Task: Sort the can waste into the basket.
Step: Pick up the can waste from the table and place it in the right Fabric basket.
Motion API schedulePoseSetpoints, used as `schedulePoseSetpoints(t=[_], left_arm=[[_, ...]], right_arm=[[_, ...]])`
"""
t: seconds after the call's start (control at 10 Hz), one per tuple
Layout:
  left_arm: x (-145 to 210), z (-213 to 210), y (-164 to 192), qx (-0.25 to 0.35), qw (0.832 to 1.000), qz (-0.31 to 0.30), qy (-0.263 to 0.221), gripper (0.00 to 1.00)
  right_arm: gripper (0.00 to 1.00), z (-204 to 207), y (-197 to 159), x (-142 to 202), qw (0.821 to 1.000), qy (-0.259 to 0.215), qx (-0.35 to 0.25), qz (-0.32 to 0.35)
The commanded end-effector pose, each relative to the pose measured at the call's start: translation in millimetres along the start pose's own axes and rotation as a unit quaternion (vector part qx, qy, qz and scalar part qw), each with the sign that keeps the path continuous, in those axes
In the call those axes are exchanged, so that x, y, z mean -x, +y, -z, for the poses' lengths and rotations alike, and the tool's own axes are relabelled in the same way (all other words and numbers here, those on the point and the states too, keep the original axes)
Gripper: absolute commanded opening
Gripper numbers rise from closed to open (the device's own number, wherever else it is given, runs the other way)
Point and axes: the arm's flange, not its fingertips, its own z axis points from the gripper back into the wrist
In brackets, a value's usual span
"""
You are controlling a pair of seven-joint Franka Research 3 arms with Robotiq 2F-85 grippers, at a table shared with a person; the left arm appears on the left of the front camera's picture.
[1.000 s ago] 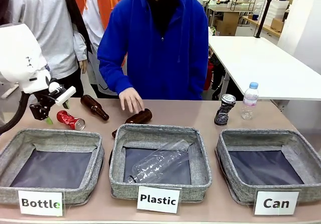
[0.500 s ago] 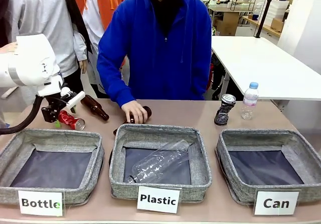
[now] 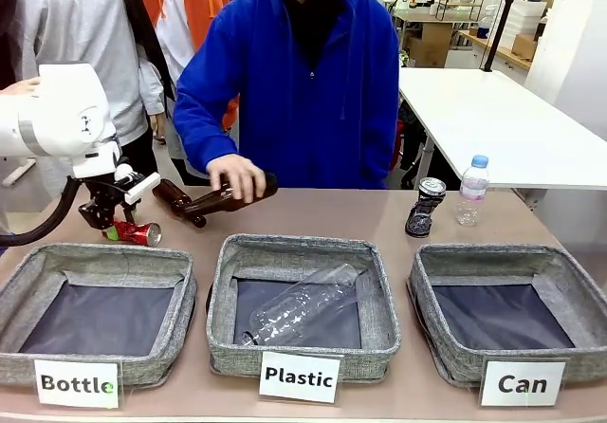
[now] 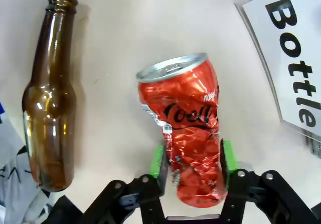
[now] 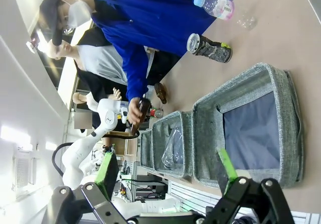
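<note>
Toward the table's left edge, the left gripper [image 4: 193, 159] has its pads clamped on the red can [image 4: 188, 128], which lies on its side beside a brown bottle [image 4: 49, 103]. Near the far edge's middle, a person's hand [image 3: 237, 176] holds a second bottle [image 3: 213, 205], tilted. The dark can [image 3: 424, 207] stands toward the far right, behind the Can basket [image 3: 503, 254]. The right gripper [image 5: 165, 171] hangs wide open.

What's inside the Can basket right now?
The Can basket shows just dark lining. Its near wall hides the front strip of floor. The red can sits between the left gripper fingers, the dark can behind the basket.
</note>
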Motion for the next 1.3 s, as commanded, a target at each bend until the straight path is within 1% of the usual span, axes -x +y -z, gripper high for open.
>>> schedulePoseSetpoints(t=[0.0,0.1,0.2,0.3,0.4,0.5,0.6,0.7,0.8,0.9,1.0,1.1,1.2], left_arm=[[1.6,-0.1,9.1,0.015,1.0,-0.006,0.005,0.0],[0.7,-0.2,9.3,0.014,1.0,-0.008,0.004,0.0],[2.5,-2.0,8.8,0.011,1.0,-0.026,0.014,0.0],[9.2,-9.5,1.7,0.001,0.999,-0.033,0.003,0.0],[23.1,-25.6,-12.8,-0.011,0.998,-0.055,0.003,0.0],[41.6,-50.8,-44.4,-0.027,0.997,-0.073,-0.007,0.0],[52.7,-81.1,-98.0,-0.037,0.996,-0.083,-0.024,0.0],[52.7,-104.6,-152.5,-0.081,0.992,-0.085,-0.04,0.0],[55.6,-119.4,-201.5,-0.14,0.982,-0.121,-0.049,0.0],[68.8,-125.2,-239.5,-0.186,0.963,-0.185,-0.055,0.0],[83.6,-123.5,-263.6,-0.212,0.945,-0.238,-0.074,0.0],[93.5,-118.4,-279.6,-0.24,0.934,-0.246,-0.102,0.0],[96.9,-115.5,-287.9,-0.265,0.922,-0.243,-0.142,0.0]], right_arm=[[1.0,-0.5,0.8,-2.9,1.0,-0.005,-0.01,-0.014],[1.0,-0.5,0.8,-2.9,1.0,-0.005,-0.01,-0.014],[1.0,-0.5,0.8,-2.9,1.0,-0.005,-0.01,-0.014],[1.0,-0.5,0.8,-2.9,1.0,-0.005,-0.01,-0.014],[1.0,-0.5,0.8,-2.9,1.0,-0.005,-0.01,-0.014],[1.0,-0.5,0.8,-2.9,1.0,-0.005,-0.01,-0.014],[1.0,-0.5,0.8,-2.9,1.0,-0.005,-0.01,-0.014],[1.0,-0.5,0.8,-2.9,1.0,-0.005,-0.01,-0.014],[1.0,-0.5,0.8,-2.9,1.0,-0.005,-0.01,-0.014],[1.0,-0.5,0.8,-2.9,1.0,-0.005,-0.01,-0.014],[1.0,-0.5,0.8,-2.9,1.0,-0.005,-0.01,-0.014],[1.0,-0.5,0.8,-2.9,1.0,-0.005,-0.01,-0.014],[1.0,-0.5,0.8,-2.9,1.0,-0.005,-0.01,-0.014]])
